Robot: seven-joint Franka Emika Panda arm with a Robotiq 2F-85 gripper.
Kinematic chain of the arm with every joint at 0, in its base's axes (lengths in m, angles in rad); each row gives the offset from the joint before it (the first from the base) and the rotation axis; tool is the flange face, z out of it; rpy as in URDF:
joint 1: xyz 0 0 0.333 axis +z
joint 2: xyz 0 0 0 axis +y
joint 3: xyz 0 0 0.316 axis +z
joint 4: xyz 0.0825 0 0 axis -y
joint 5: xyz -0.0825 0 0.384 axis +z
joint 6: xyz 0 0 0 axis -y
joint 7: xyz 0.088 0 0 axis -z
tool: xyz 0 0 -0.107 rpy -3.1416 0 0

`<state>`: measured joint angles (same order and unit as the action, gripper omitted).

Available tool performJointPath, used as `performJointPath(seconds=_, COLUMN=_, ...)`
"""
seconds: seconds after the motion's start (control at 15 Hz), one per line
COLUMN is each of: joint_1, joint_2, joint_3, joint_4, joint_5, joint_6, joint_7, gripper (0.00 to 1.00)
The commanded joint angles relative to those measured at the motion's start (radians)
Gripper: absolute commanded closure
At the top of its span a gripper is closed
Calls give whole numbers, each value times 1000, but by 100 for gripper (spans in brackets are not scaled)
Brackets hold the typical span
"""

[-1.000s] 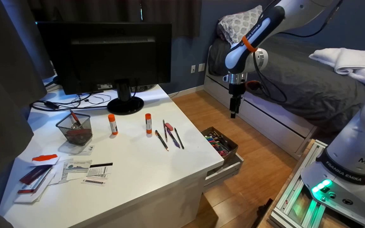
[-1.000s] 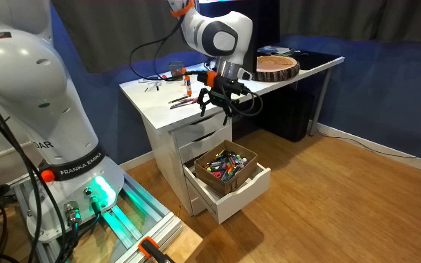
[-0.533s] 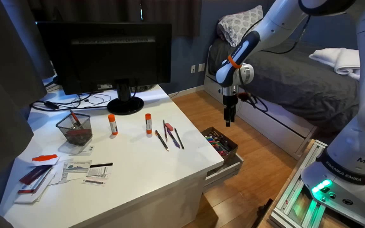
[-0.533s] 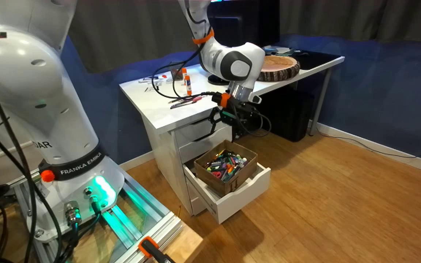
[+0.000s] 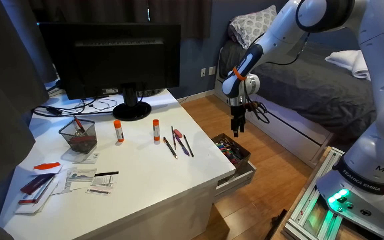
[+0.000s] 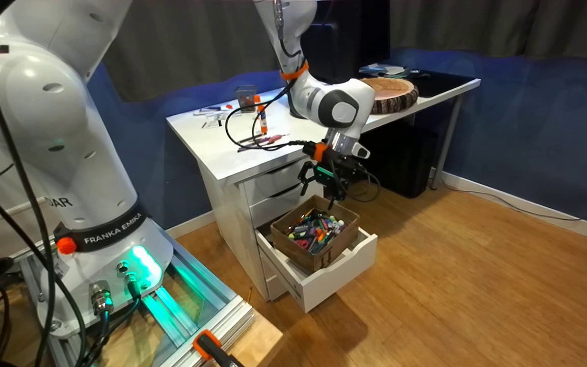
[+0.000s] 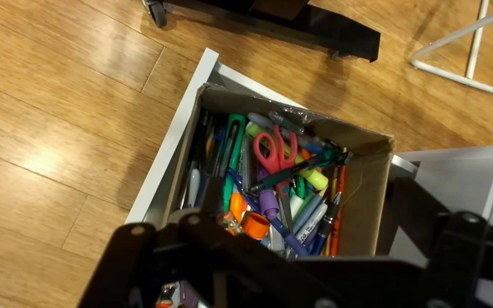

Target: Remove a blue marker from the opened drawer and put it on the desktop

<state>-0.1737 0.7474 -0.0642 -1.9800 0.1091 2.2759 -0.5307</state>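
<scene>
The open drawer (image 6: 342,278) holds a cardboard box (image 6: 331,254) full of pens and markers. In the wrist view a dull-blue marker (image 7: 307,212) lies among them, beside a grey marker (image 7: 313,221) and a dark-blue pen (image 7: 324,229). Which one is the task's blue marker I cannot tell. My gripper (image 6: 316,200) is open and empty above the box's back part, fingers apart. In the wrist view the gripper (image 7: 308,188) spans the box's right side, and its dark body hides the lower part of the box. The white desktop (image 5: 138,176) stands beside the drawer.
On the desktop are two glue sticks (image 5: 156,130), several pens (image 5: 170,147), a mesh cup (image 5: 78,136), cards (image 5: 80,175) and a monitor (image 5: 112,60). The desk's edge and upper drawers (image 6: 288,204) stand close to the gripper. Pink scissors (image 7: 274,156) lie in the box.
The arm has moved down toward the box, and forward from the robot's base. The gripper stays open. The drawer, the box and the desk items have not moved.
</scene>
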Motion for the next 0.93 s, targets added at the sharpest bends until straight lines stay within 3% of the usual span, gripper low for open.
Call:
performJointPath(seconds=0.0, joint_1=-35, joint_2=0, joint_3=34, joint_4=4, joint_5=-33, joint_6=-1, joint_7=23, gripper=0)
performJointPath(seconds=0.4, joint_1=-55, joint_2=92, joint_3=58, joint_4=103, joint_5=-52, joint_6=-8, joint_7=-6, gripper=0)
performJointPath(seconds=0.8, joint_1=-3, joint_2=149, joint_3=41, joint_4=96, joint_5=-269, joint_6=169, joint_7=-48, gripper=0)
performJointPath(seconds=0.87, joint_1=-33, joint_2=130, joint_3=56, joint_4=95, joint_5=-229, joint_6=120, joint_7=-13, gripper=0)
